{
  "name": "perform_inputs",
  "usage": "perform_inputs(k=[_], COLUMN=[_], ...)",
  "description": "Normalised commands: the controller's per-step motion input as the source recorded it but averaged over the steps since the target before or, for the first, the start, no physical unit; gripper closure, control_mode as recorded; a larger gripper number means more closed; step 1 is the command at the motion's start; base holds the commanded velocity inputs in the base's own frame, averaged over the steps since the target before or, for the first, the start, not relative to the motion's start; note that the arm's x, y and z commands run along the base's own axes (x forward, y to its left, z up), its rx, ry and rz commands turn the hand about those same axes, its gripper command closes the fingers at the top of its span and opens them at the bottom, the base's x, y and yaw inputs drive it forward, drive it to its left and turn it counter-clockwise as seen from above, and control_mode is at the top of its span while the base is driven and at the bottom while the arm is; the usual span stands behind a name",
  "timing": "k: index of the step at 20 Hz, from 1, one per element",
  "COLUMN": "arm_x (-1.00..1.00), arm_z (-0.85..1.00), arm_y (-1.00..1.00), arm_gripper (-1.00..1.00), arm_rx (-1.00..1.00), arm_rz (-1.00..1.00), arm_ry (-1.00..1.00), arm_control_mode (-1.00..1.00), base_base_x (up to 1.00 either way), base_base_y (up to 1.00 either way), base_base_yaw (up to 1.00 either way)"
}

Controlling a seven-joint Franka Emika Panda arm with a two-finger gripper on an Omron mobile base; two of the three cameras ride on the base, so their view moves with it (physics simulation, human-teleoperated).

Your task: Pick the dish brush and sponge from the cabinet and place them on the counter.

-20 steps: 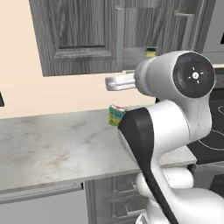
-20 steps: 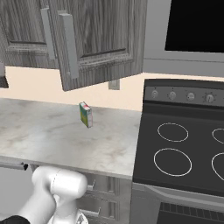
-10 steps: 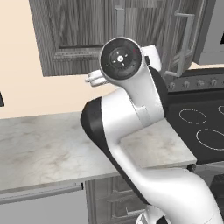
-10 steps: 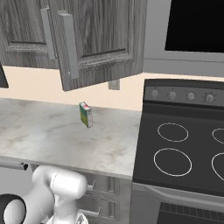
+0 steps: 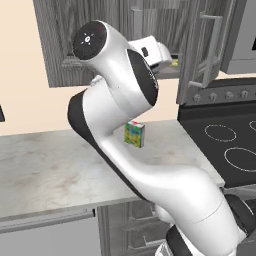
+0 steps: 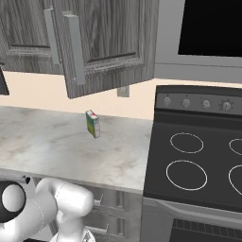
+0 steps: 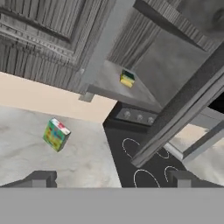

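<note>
The arm has swung up toward the open cabinet, fingers spread wide and empty. The sponge sits on its shelf, not yet on the surface.

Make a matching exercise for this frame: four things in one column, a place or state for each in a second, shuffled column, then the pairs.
Things:
1. sponge
2. multicoloured box
3. cabinet door
4. fingers

Places or states:
A. standing upright on the counter
B. spread apart with nothing between them
C. lying on the shelf inside the cabinet
D. swung open above the counter

Pairs: 1-C, 2-A, 3-D, 4-B
</note>
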Motion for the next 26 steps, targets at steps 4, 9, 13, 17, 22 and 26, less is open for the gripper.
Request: perform_inputs(k=[4, 9, 13, 17, 22, 26], arm_x=[0.25, 0.23, 0.19, 0.07, 0.00, 0.00], arm_z=[0.00, 0.00, 0.00, 0.00, 0.00, 0.00], arm_y=[0.10, 0.00, -0.07, -0.08, -0.17, -0.27], arm_gripper=[-1.00, -1.00, -1.00, -1.00, -1.00, -1.00], arm_rx=[-0.23, -0.28, -0.27, -0.21, -0.14, -0.02], arm_rz=[-0.06, -0.08, -0.08, -0.07, -0.06, -0.01], arm_ry=[0.01, 0.02, 0.05, 0.02, 0.01, 0.00], arm_control_mode=[-1.00, -1.00, -1.00, -1.00, -1.00, -1.00], base_base_x=[0.00, 0.00, 0.00, 0.00, 0.00, 0.00], base_base_y=[0.00, 0.00, 0.00, 0.00, 0.00, 0.00], base_base_yaw=[0.00, 0.00, 0.00, 0.00, 0.00, 0.00])
